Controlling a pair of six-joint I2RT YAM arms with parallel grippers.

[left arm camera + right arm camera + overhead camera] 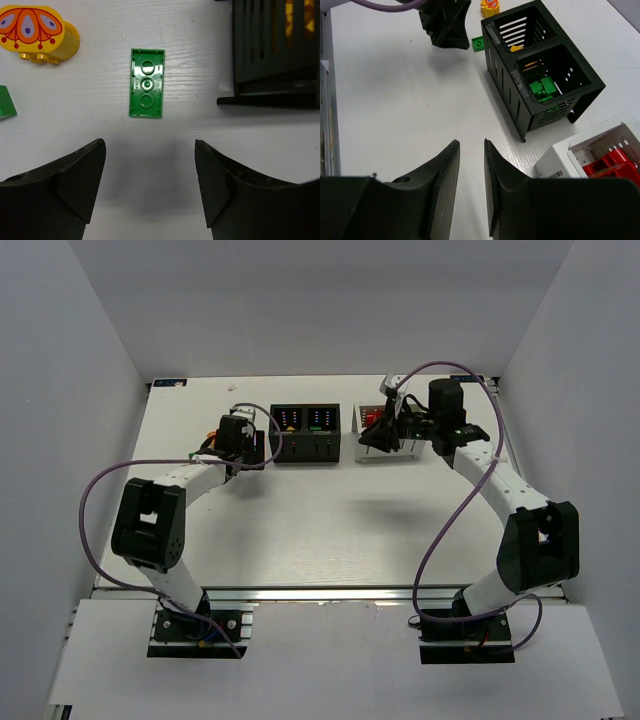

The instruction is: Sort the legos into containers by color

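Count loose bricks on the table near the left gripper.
3. A green flat brick lies just ahead of the left gripper; a yellow rounded brick sits up-left of it; a second green brick is cut off at the frame's left edge. More may be hidden.

Straight ahead of the black left claw lies a bright green brick on the white, faintly grained table, with a yellow brick ahead to the claw's left, painted in orange-red petals with purplish centres. Ahead and right of the black right claw, the black container holds green pieces in one compartment and an orange-yellow piece in the other. The white container, nearer that claw's right, shows red bricks.
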